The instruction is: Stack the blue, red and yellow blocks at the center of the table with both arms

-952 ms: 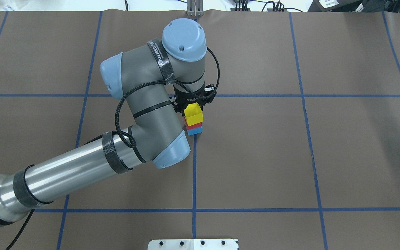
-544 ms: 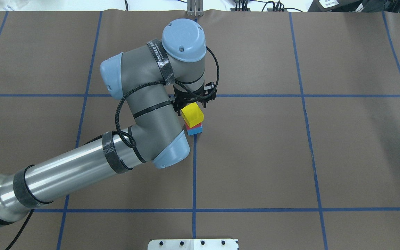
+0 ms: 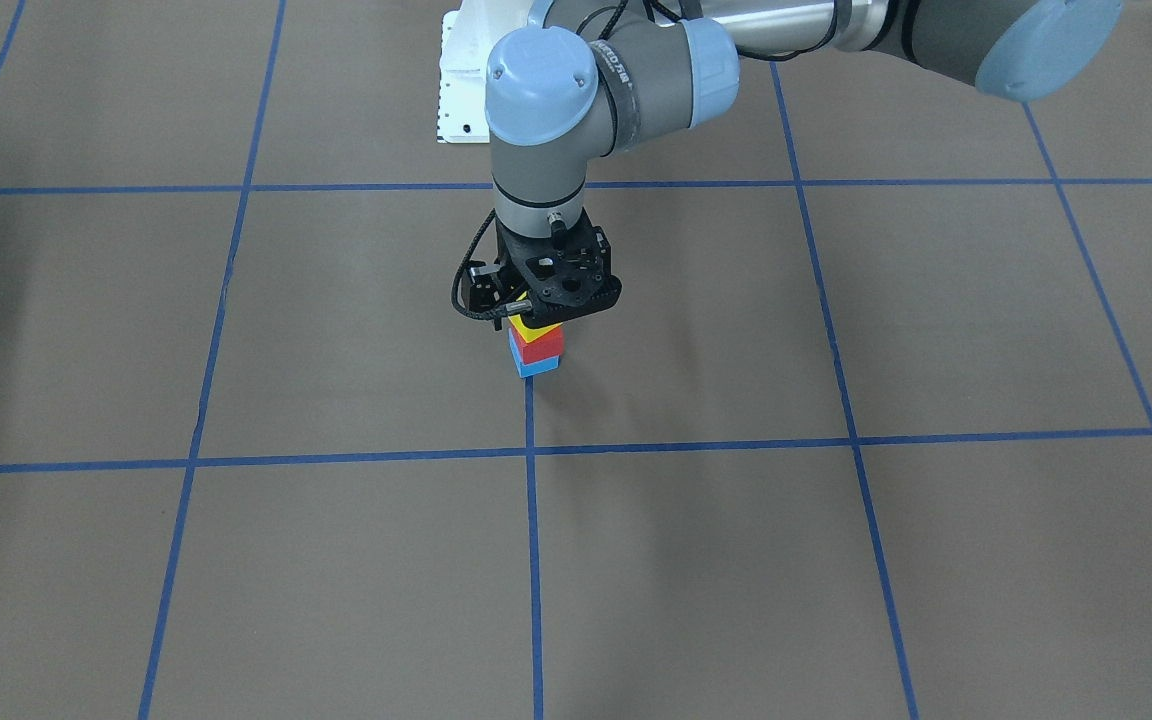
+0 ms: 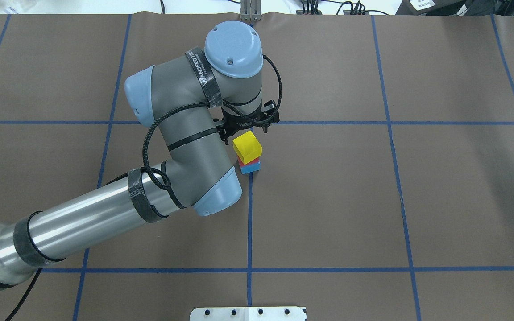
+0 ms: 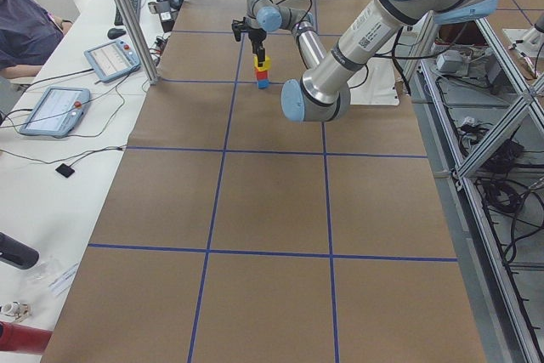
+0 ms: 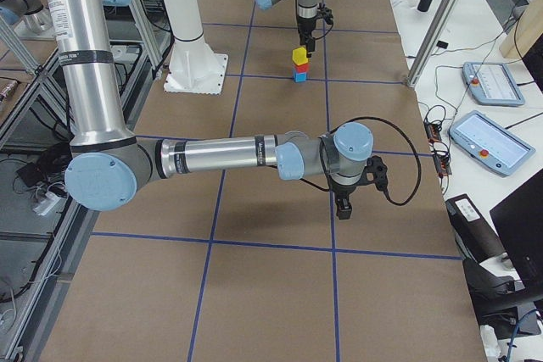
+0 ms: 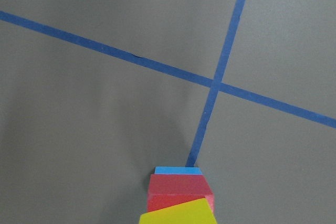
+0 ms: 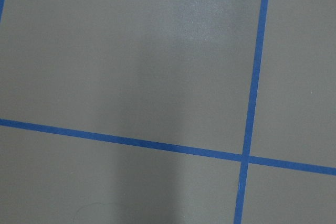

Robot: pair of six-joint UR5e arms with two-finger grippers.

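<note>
A blue block (image 4: 252,169) sits at the table's centre with a red block (image 4: 244,164) on it and a yellow block (image 4: 247,146) on top, turned slightly askew. The stack also shows in the front view, yellow (image 3: 532,327) over red (image 3: 538,345) over blue (image 3: 536,367). My left gripper (image 4: 244,126) hovers just above the yellow block, open and holding nothing. Its wrist view looks down on the yellow block (image 7: 178,214). My right gripper (image 6: 343,206) shows only in the exterior right view, low over the table away from the stack; I cannot tell if it is open or shut.
The brown table cover (image 4: 373,200) carries a grid of blue tape lines (image 4: 249,223). A white base plate (image 4: 248,313) lies at the near edge. My left arm's elbow (image 4: 212,196) hangs beside the stack.
My left gripper has let go of the yellow block and lifted away from it. The yellow block stays on top of the red one. The stack has not shifted.
</note>
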